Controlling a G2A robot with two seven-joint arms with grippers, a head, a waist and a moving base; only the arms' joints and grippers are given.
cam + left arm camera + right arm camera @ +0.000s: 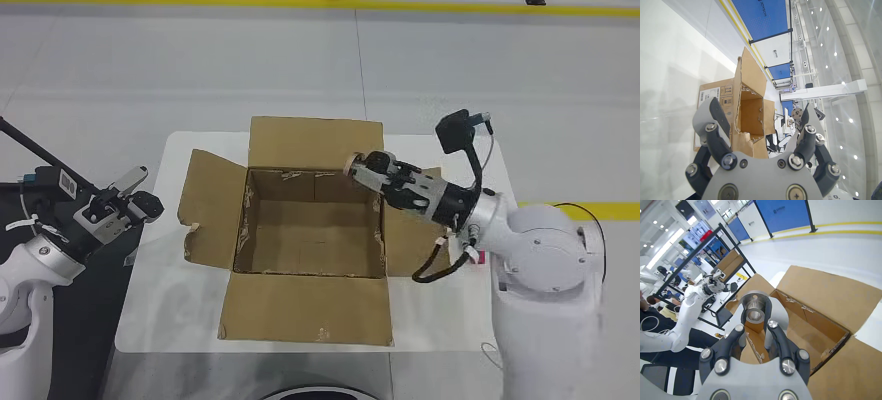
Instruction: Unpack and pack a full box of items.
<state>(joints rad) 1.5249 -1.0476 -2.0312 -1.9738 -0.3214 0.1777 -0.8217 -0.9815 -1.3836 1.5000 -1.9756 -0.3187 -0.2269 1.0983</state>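
An open brown cardboard box [312, 236] stands in the middle of the white table, its four flaps folded outward and its floor bare. My right gripper [358, 168] hovers over the box's far right corner, shut on a shiny metal pulley [754, 308] with a flange and a round bore. That pulley also appears far off as a small metal disc [797, 113] in the left wrist view. My left gripper [138, 195] hangs open off the table's left edge, well apart from the box [750, 115], with nothing between its fingers [719, 113].
The white table [160, 300] has bare strips around the box's flaps. A black rod [45, 155] slants at the far left. A small pink thing [481, 258] lies by the right arm's base. In the right wrist view, shelving with other cardboard boxes [730, 261] stands beyond.
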